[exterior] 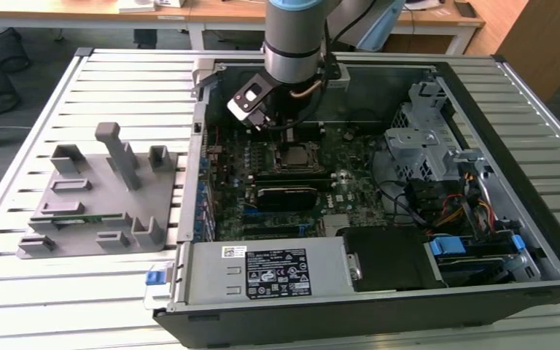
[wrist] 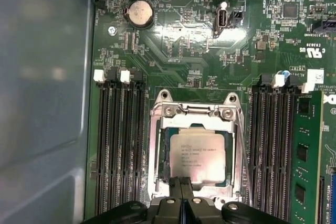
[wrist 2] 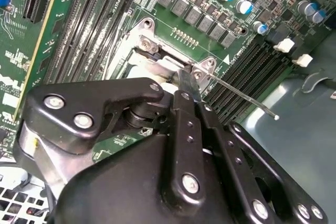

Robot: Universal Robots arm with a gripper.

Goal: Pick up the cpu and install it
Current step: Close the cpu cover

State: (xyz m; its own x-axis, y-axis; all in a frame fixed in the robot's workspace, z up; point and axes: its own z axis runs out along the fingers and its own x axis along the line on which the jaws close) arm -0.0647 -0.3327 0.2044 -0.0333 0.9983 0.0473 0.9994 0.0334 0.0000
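Observation:
The cpu (wrist: 197,155), a small square chip with a silver-grey metal top, lies flat inside the open motherboard socket (wrist: 157,145); in the exterior view the cpu (exterior: 294,154) sits mid-board inside the computer case. My gripper (wrist: 181,183) hovers at one edge of the chip with its two black fingers pressed together and nothing between them. In the second wrist view the gripper (wrist 2: 185,82) points its thin tips down at the socket's metal frame (wrist 2: 157,64). Whether the tips touch the chip, I cannot tell. In the exterior view the gripper (exterior: 278,130) hangs just behind the socket.
The socket's thin wire lever (wrist 2: 247,99) sticks out, unlatched. Memory slots (wrist: 118,145) flank the socket, with a green memory stick (wrist: 304,150) in one. A grey fixture (exterior: 95,197) stands on the slatted table at the exterior view's left. Case walls (exterior: 513,182) and a drive cage (exterior: 421,146) surround the board.

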